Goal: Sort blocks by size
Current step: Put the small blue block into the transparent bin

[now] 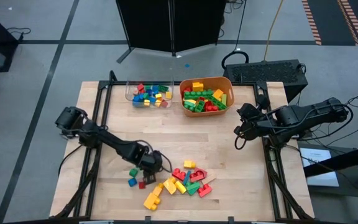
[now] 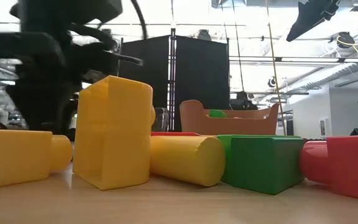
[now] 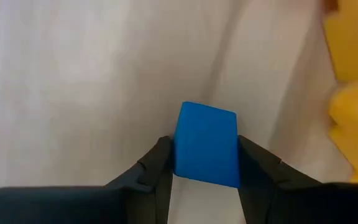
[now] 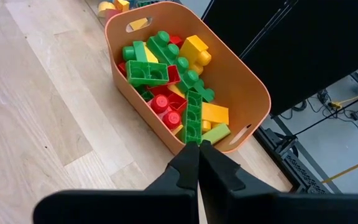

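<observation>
Left hand: clamped on a blue block, left of the near pile.
Right hand: shut, empty, over the table's right edge.

I'm reaching my left hand low over the desk, its fingers clamping a blue block. My right hand, fingers pressed together, is waiting at the desk's right edge.

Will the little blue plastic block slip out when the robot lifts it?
Probably not: the left gripper has a finger on each flat side of the small blue plastic block. It looks stiff and light, so it should lift easily. Its smooth faces might slide a little.
</observation>
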Controlling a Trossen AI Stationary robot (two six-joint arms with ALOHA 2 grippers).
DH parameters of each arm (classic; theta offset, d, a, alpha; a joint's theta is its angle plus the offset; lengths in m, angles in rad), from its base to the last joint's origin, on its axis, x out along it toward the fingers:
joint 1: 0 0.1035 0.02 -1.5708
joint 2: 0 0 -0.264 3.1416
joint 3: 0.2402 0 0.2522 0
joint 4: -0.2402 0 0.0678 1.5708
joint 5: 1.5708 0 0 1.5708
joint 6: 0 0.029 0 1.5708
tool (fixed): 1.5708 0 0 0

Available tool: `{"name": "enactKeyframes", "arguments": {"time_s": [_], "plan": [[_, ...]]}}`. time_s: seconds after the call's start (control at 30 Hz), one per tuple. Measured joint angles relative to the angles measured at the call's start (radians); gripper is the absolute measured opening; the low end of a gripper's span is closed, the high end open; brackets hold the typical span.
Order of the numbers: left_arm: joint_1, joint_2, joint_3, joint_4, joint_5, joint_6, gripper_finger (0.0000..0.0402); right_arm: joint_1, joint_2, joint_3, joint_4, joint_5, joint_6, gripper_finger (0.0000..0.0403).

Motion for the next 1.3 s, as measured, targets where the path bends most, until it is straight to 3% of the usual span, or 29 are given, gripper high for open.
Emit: {"name": "enactKeyframes", "arguments": {"time_s": [0.37, 0.83, 1.17, 1.3], "plan": [[0.311, -0.044, 0.134, -0.068, -0.139, 0.166, 0.0129, 0.000, 0.000, 0.000, 0.004, 0.001, 0.007, 0.0004], [0.823, -0.395, 0.145, -0.029, -0.309, 0.366, 0.0129, 0.000, 0.000, 0.000, 0.016, -0.002, 0.036, 0.0004], [0.971, -0.301, 0.145, -0.036, -0.327, 0.465, 0.0131, 0.000, 0.000, 0.000, 0.017, 0.005, 0.037, 0.0004], [0.983, -0.255, 0.145, -0.029, -0.306, 0.538, 0.0158, 0.000, 0.000, 0.000, 0.018, 0.003, 0.037, 0.0004]]}}
